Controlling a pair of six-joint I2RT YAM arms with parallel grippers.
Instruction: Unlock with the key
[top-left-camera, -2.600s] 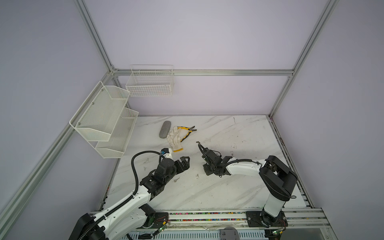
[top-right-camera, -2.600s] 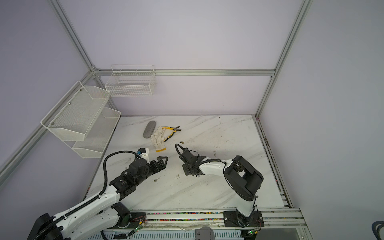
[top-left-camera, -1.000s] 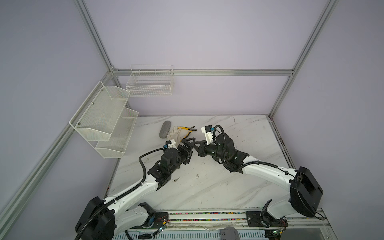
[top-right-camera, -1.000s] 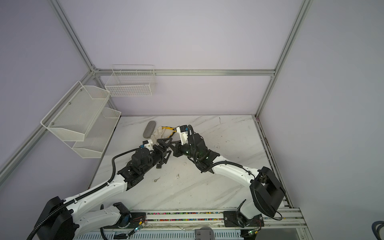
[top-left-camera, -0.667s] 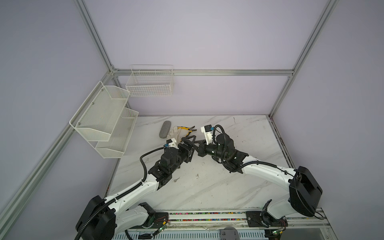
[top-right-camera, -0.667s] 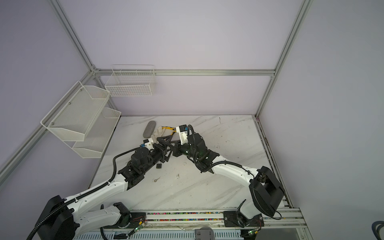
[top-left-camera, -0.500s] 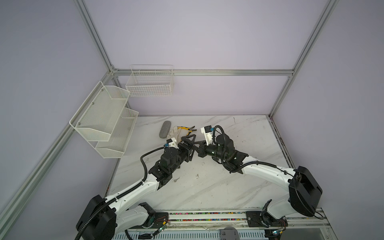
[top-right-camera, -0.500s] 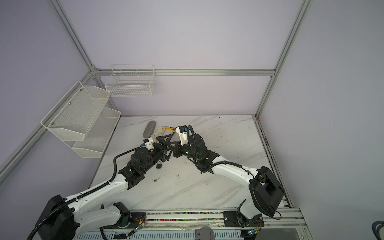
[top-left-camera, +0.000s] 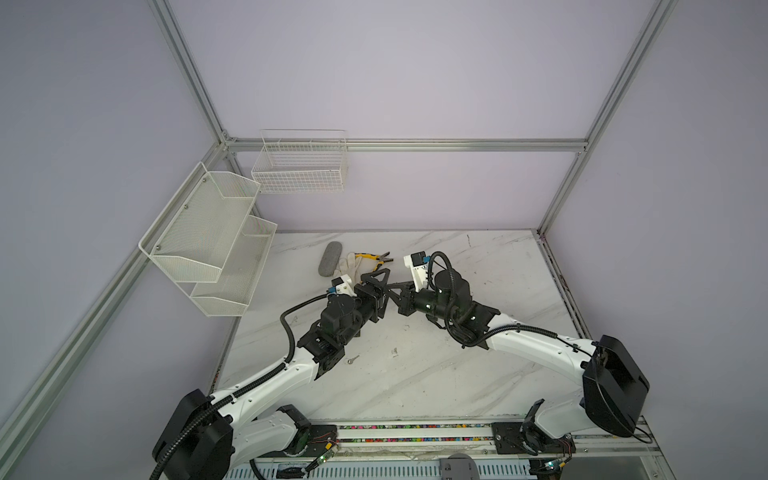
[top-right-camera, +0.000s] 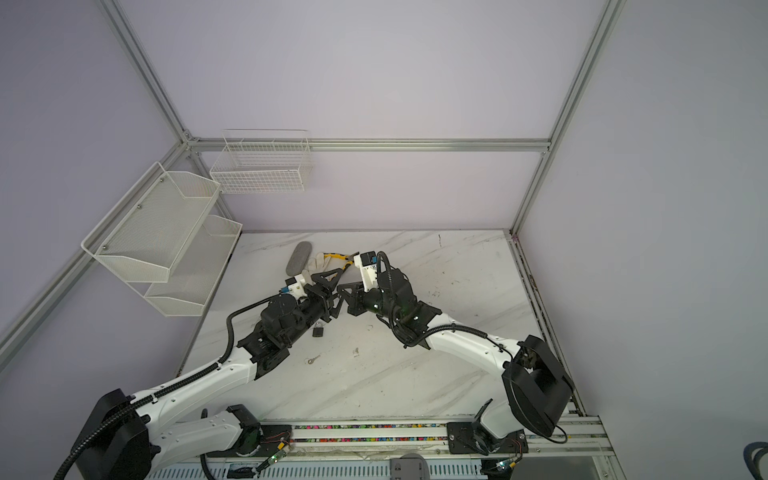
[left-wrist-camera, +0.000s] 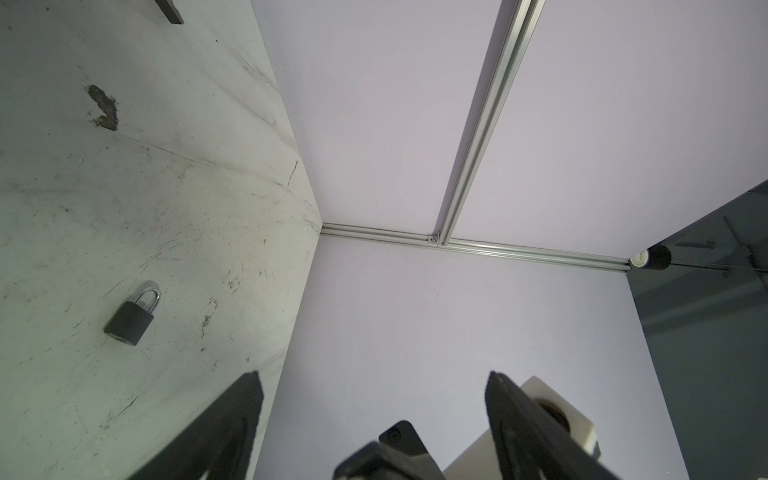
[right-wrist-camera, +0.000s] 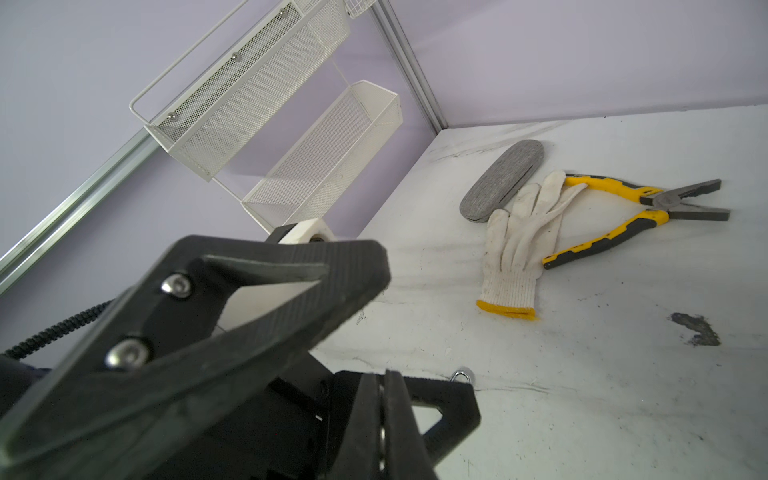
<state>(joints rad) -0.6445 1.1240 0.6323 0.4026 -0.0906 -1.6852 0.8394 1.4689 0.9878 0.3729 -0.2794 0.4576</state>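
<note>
Two claws are meeting above the left-centre of the counter (top-left-camera: 478, 374). The left claw (left-wrist-camera: 372, 374) is standing wide and gripping nothing. The right claw (right-wrist-camera: 381, 376) is pressed shut, its tip reaching in between the left claw's fingers (left-wrist-camera: 515, 415); whether anything thin is pinched in it cannot be told.

One padlock (top-right-camera: 318, 331) is lying flat at about 6 o'clock of the left claw in a top view, just beside that arm's wrist and well in from every edge. One small key (top-right-camera: 313, 360) is lying loose farther toward 6 o'clock, apart from the padlock and close to the left forearm.

At 11 to 12 o'clock of the claws, one glove (right-wrist-camera: 515, 245), one pair of yellow-handled pliers (right-wrist-camera: 623, 216) and one grey oval case (right-wrist-camera: 503, 183) are bunching together near the far edge. The glove's fingertips are lying against the case and across a pliers handle.

One two-tier mesh shelf (top-left-camera: 208, 237) and one wire basket (top-left-camera: 299, 166) are hanging on the walls at 10 and 11 o'clock. Open marble is running from 1 round to 5 o'clock, out to the right edge rail.
</note>
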